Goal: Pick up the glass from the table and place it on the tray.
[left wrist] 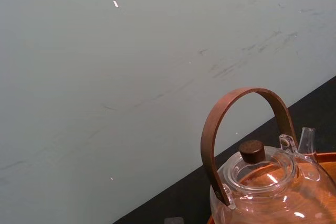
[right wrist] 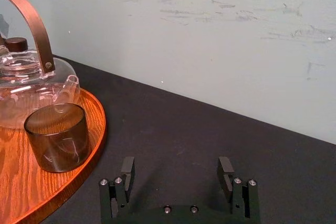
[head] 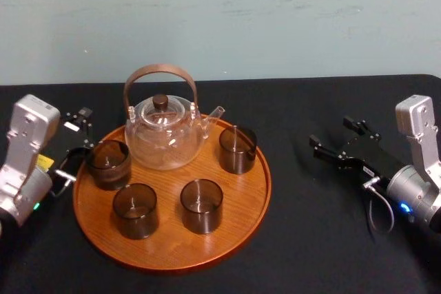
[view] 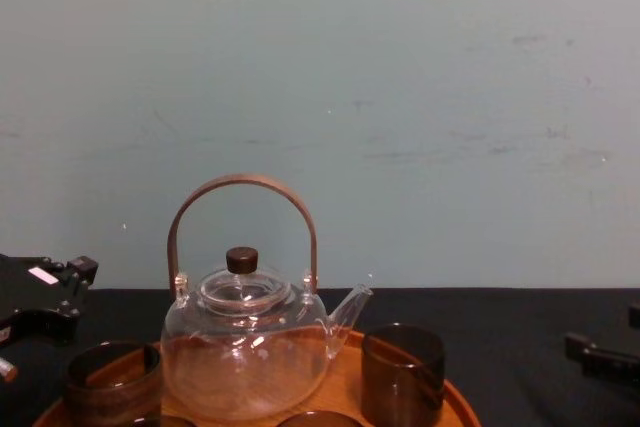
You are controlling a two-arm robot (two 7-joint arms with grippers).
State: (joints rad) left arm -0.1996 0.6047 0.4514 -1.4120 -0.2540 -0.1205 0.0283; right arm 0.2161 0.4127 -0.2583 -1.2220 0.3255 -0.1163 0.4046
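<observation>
The round orange-brown wooden tray [head: 172, 242] lies in the middle of the black table. Several dark smoked glasses stand on it. One glass [head: 108, 163] is by the tray's left rim, and my left gripper [head: 74, 146] is just outside that rim beside it, open and holding nothing. Another glass [head: 238, 149] [right wrist: 56, 137] stands at the tray's right side. My right gripper [head: 337, 137] [right wrist: 176, 177] hovers over bare table to the right of the tray, fingers wide apart and empty.
A clear glass teapot [head: 165, 135] [view: 245, 347] with a brown hoop handle stands at the back of the tray. Black cloth covers the table [head: 324, 239]. A pale wall rises right behind the table's far edge.
</observation>
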